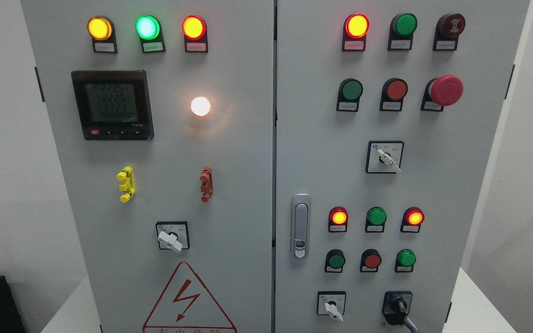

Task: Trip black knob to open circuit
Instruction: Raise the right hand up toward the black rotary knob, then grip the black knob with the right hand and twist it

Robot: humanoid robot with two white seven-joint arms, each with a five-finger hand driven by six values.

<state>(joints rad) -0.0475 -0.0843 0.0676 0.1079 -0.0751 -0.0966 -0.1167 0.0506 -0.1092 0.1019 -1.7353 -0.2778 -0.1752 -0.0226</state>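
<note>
The black knob sits in a black square plate at the lower right of the grey cabinet's right door. Its handle points down, slightly to the right. A white-handled selector is just left of it on the same row. Neither of my hands shows in the head view.
Lit red, green and amber lamps and buttons fill both doors. A red mushroom stop button juts out at the upper right. A door latch sits by the centre seam. White selectors and a digital meter are also mounted.
</note>
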